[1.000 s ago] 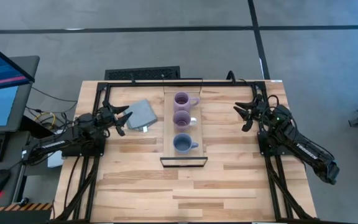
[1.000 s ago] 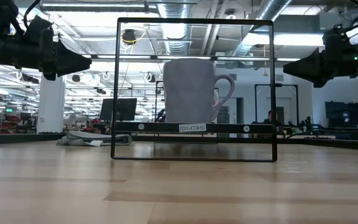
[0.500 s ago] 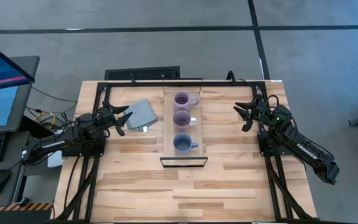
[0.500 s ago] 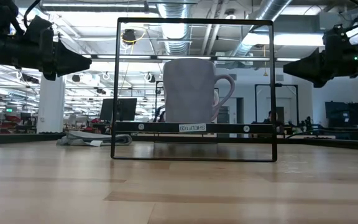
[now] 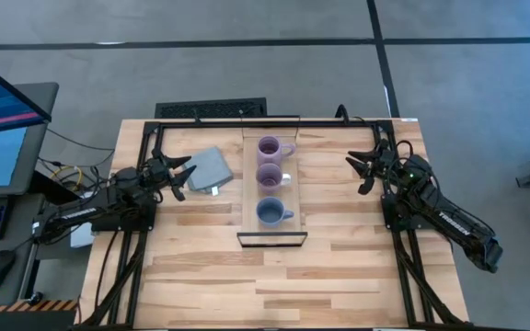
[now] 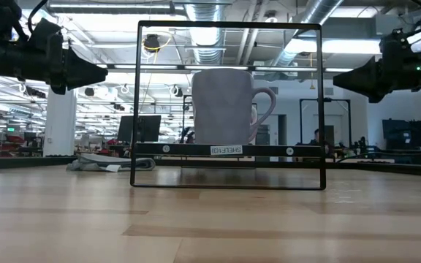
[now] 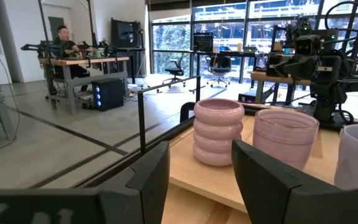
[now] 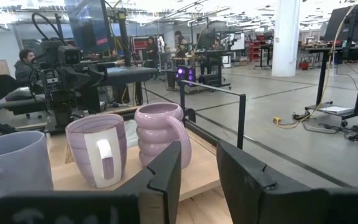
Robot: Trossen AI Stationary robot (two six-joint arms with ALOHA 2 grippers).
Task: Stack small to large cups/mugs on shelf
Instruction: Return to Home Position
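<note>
Three mugs stand in a row on the long pale shelf board [image 5: 247, 198] in the table's middle: a ribbed lavender mug [image 5: 269, 148] at the far end, a smooth lavender mug [image 5: 269, 175] in the middle, a blue mug [image 5: 269, 212] nearest. All rest on their bases with handles pointing right. In the low view the nearest mug [image 6: 225, 107] stands inside the black wire frame [image 6: 137, 109]. My left gripper [image 5: 184, 175] hovers open left of the shelf. My right gripper [image 5: 361, 173] hovers open to its right. Both are empty.
A grey-blue folded cloth [image 5: 210, 169] lies on the table just left of the shelf, next to my left gripper. A black frame rail [image 5: 228, 122] runs along the table's far edge. The near half of the slatted tabletop [image 5: 274, 285] is bare wood.
</note>
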